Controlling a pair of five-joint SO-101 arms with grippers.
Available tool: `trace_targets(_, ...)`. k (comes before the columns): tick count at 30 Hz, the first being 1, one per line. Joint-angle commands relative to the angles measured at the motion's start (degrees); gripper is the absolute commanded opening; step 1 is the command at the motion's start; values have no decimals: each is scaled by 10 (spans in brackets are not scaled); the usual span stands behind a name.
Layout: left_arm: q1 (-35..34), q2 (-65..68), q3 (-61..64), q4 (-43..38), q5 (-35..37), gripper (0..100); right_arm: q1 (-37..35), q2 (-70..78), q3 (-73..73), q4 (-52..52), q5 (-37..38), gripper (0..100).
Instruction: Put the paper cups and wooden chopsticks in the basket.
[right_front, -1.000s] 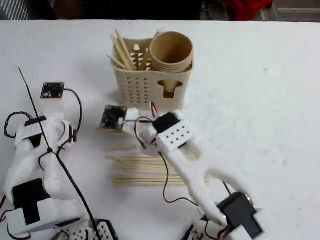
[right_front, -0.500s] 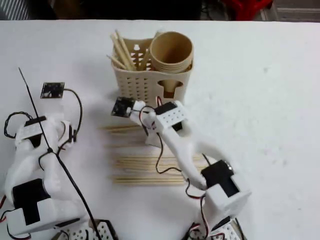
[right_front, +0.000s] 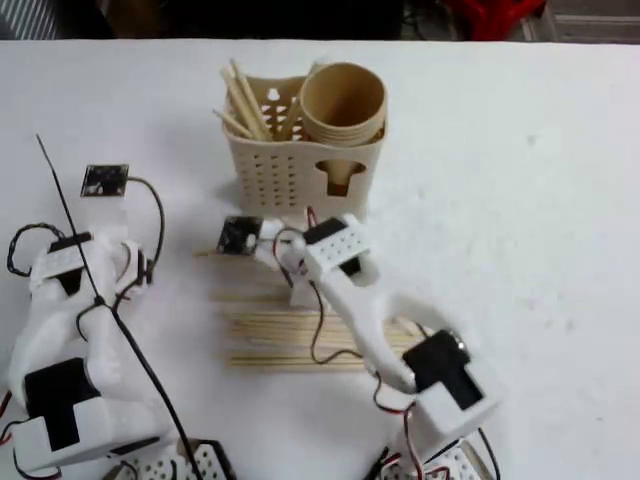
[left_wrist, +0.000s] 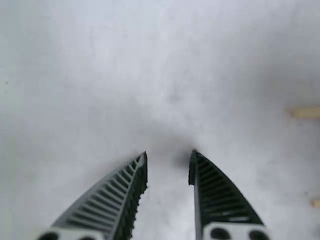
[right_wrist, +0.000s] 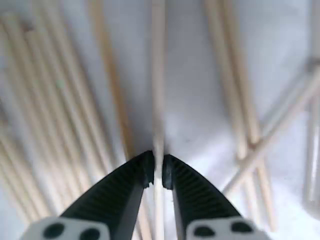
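Observation:
The cream basket (right_front: 268, 172) stands at the back of the table with stacked paper cups (right_front: 343, 100) and several wooden chopsticks (right_front: 245, 100) in it. More chopsticks (right_front: 270, 338) lie loose on the table in front of it. My right gripper (right_front: 298, 290) is down among them. In the right wrist view it (right_wrist: 158, 170) is shut on a single chopstick (right_wrist: 158, 100), which runs between the fingertips (right_wrist: 136, 181). My left arm (right_front: 60, 330) is folded at the left edge. Its gripper (left_wrist: 167, 162) is open over bare table, holding nothing.
A small black board (right_front: 104, 181) on a cable lies left of the basket. A thin black rod (right_front: 100, 300) slants across the left arm. Two chopstick ends (left_wrist: 305, 112) show at the edge of the left wrist view. Open table lies to the right.
The right arm swung up toward the basket front, then came back down onto the loose chopsticks. The left arm has not moved.

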Motion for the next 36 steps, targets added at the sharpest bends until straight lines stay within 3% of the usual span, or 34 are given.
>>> trace_targets(1, -2, -1, -3, -9, -3, 151, -11, -71, 27, -1, 11, 17)
trace_targets(6, -2, -1, -3, -9, -3, 151, -2, -131, 26, -1, 4, 18)
trace_targets(8, -2, -1, -3, -9, -3, 151, 8, -144, 13, -15, -33, 26)
trace_targets(10, -2, -1, -3, -9, -3, 151, 29, -142, -3, -22, -75, 65)
trace_targets(16, -2, -1, -3, -9, -3, 151, 44, -102, -9, -18, -58, 224)
trace_targets(28, -2, -1, -2, -9, -3, 151, 103, 7, -13, -207, -113, 229)
trace_targets(33, -2, -1, -2, -9, -3, 151, 83, 39, -12, -214, -113, 229)
trace_targets(36, -2, -1, -2, -9, -3, 151, 77, 44, -12, -167, -99, 224)
